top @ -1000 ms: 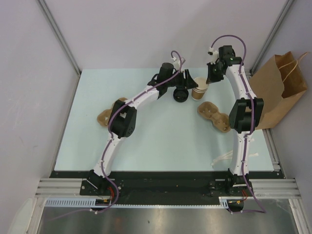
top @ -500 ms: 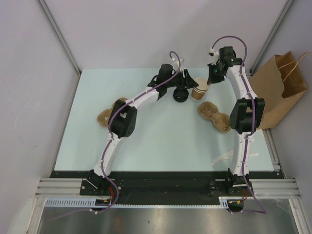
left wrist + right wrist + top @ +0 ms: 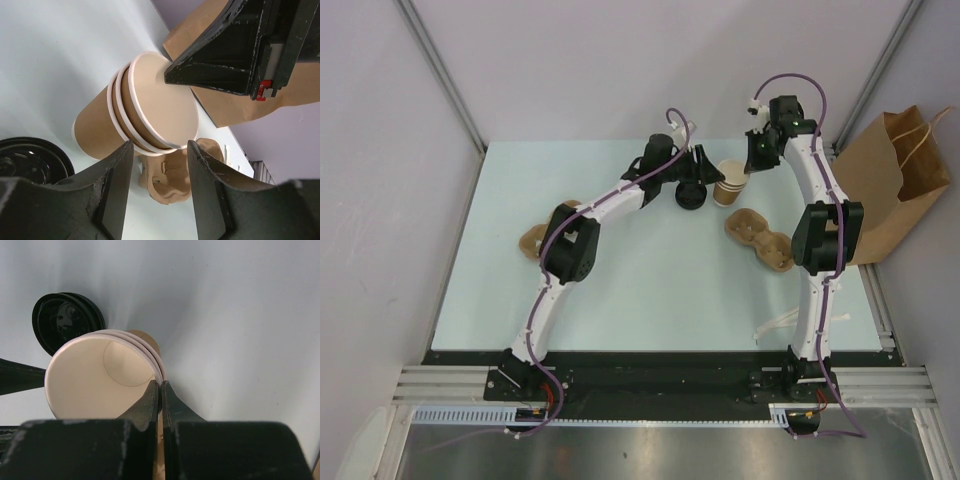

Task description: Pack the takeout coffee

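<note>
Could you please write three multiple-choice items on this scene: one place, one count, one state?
1. Where is the black lid? A. on the table beside the takeout coffee B. inside it C. on top of it
2. How many nested rims does the takeout coffee show? A. one B. three C. five
3. The left gripper is: A. open B. shut on the lid C. shut on the takeout coffee
Key: 1A, the top view shows it flat on the table; 2B, both wrist views show three rims; 3A, its fingers stand apart, empty.
</note>
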Robot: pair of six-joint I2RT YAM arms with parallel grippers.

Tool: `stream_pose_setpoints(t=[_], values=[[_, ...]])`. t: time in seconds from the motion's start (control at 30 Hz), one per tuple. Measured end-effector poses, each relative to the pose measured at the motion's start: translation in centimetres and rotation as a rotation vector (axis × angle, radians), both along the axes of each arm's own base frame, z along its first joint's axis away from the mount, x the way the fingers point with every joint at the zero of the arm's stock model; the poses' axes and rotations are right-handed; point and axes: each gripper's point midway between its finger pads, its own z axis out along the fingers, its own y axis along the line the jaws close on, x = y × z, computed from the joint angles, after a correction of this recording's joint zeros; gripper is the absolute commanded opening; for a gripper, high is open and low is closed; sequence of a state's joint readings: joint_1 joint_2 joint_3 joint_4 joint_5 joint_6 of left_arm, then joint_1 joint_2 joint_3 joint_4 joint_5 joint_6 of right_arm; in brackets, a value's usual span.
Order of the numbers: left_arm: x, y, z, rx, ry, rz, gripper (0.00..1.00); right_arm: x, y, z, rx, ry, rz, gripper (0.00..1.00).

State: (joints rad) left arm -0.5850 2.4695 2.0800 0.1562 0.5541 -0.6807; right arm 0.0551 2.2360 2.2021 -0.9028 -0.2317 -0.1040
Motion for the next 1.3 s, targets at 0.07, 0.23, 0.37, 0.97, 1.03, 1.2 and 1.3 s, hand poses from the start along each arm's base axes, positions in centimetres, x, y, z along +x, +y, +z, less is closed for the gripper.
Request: stream_pose_setpoints(t=[0.07,0.23,0.37,0.97,1.03,1.2,1.3], values=[[-0.2,0.2,0.0,0.004,0.005,0.001,0.52,0.0,0.0,-0.1,0.000,-0.001,0.000,0.00],[-0.5,0.4,0.9,-0.001,-0.002,0.002,0.52,0.0,0.1,-0.3,0.000,0.003,0.001,0.00],[-0.5,0.4,1.7,-0.011,-0.018,0.002,0.52,0.1,0.1,-0.2,0.000,-0.004,0.001,0.00],[-0.7,0.0,2.1,-0.030,-0.007,0.001,0.52,-0.2,0.4,-0.1,0.014,-0.001,0.007,0.00],[-0.7,0.0,2.1,-0.033,-0.005,0.002,0.52,-0.2,0.4,-0.1,0.017,0.000,0.007,0.00],[-0.5,-0.2,2.5,-0.055,-0.001,0.004,0.52,-0.3,0.3,0.0,0.038,0.006,-0.001,0.00],[-0.5,-0.4,2.5,-0.076,0.006,0.003,0.54,-0.5,-0.1,0.2,0.075,0.021,-0.017,0.00]])
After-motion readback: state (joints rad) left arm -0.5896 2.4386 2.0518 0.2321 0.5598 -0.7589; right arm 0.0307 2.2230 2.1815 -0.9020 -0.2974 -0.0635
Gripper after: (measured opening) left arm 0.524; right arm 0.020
